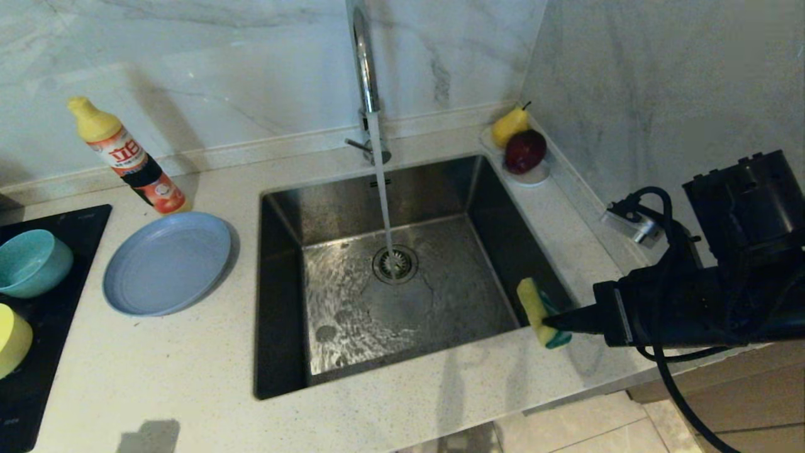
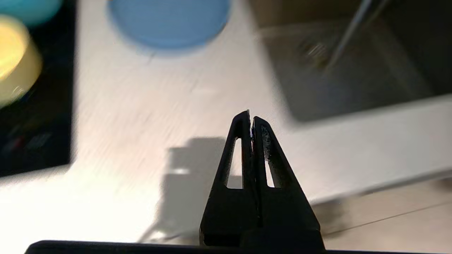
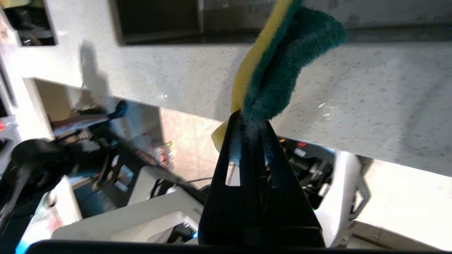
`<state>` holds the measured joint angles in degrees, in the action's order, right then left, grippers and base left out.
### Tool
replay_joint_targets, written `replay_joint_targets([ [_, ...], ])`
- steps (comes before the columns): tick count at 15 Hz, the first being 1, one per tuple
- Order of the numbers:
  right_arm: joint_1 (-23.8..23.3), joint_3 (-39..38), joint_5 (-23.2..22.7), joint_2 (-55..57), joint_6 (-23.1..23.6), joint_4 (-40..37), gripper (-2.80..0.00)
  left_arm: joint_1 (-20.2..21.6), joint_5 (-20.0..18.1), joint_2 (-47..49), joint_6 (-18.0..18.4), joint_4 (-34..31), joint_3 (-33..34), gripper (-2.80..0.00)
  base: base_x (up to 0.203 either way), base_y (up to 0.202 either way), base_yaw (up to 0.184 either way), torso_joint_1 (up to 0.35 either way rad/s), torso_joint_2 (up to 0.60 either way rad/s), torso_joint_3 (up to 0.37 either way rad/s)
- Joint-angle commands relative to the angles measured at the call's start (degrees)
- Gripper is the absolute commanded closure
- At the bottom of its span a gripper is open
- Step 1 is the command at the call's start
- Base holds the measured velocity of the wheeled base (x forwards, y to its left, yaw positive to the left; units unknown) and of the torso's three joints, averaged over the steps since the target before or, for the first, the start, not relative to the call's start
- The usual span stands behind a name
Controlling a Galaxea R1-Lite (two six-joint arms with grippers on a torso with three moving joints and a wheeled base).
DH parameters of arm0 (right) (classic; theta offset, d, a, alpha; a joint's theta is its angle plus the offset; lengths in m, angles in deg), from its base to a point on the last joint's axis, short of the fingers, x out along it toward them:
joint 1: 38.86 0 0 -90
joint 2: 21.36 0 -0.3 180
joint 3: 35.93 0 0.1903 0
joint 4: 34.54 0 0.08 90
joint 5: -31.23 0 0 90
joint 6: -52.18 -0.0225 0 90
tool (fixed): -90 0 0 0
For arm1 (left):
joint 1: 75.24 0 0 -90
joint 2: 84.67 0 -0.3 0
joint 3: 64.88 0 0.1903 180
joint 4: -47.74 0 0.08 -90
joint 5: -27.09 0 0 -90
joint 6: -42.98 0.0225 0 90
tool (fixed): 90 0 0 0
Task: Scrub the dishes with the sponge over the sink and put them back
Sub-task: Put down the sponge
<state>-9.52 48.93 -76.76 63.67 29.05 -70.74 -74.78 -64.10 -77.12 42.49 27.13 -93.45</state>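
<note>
The steel sink (image 1: 283, 302) fills the middle of the counter, and water runs from the faucet (image 1: 363, 69) onto its drain. The grey-blue plate (image 1: 166, 263) lies on the counter left of the basin. The teal bowl (image 1: 31, 261) and the yellow bowl (image 1: 11, 340) sit on the black cooktop. My right gripper (image 1: 553, 324) is shut on the sponge (image 1: 539, 309) at the sink's front right corner, above the rim. In the right wrist view the sponge (image 3: 279, 67), green face on yellow foam, bends beyond the gripper (image 3: 251, 118). My left gripper (image 2: 250, 118) is shut and empty above the counter's front edge, out of the head view.
A dish soap bottle (image 1: 129, 157) stands behind the plate. A small white dish (image 1: 534, 175) with a pear and a red apple sits at the sink's back right corner. The black cooktop (image 1: 38, 402) covers the counter's left end. Marble walls close the back and the right.
</note>
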Motion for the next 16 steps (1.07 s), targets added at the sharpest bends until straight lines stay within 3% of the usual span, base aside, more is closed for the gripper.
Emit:
replay_joint_targets([
  [1, 0.1, -0.1, 2.4, 0.4, 0.4, -0.1, 0.0, -0.2, 3.1, -7.8, 2.6, -1.2, 4.2, 0.0, 0.0, 0.0, 0.0, 0.0, 0.0, 0.0],
  [6, -0.3, -0.2, 12.3, 0.9, 5.9, -0.1, 0.0, -0.2, 2.4, -7.5, 1.9, -2.4, 5.4, 0.0, 0.0, 0.0, 0.0, 0.0, 0.0, 0.0],
  [11, -1.8, -1.0, 17.6, -0.3, 10.7, -0.1, 0.0, -0.2, 2.8, -7.5, -0.2, -1.7, 5.6, 0.0, 0.0, 0.0, 0.0, 0.0, 0.0, 0.0],
  [16, -3.5, -4.0, 26.8, 0.5, 17.2, 0.0, 0.0, -0.2, 2.8, -7.5, -0.2, -1.6, 5.6, 0.0, 0.0, 0.0, 0.0, 0.0, 0.0, 0.0],
])
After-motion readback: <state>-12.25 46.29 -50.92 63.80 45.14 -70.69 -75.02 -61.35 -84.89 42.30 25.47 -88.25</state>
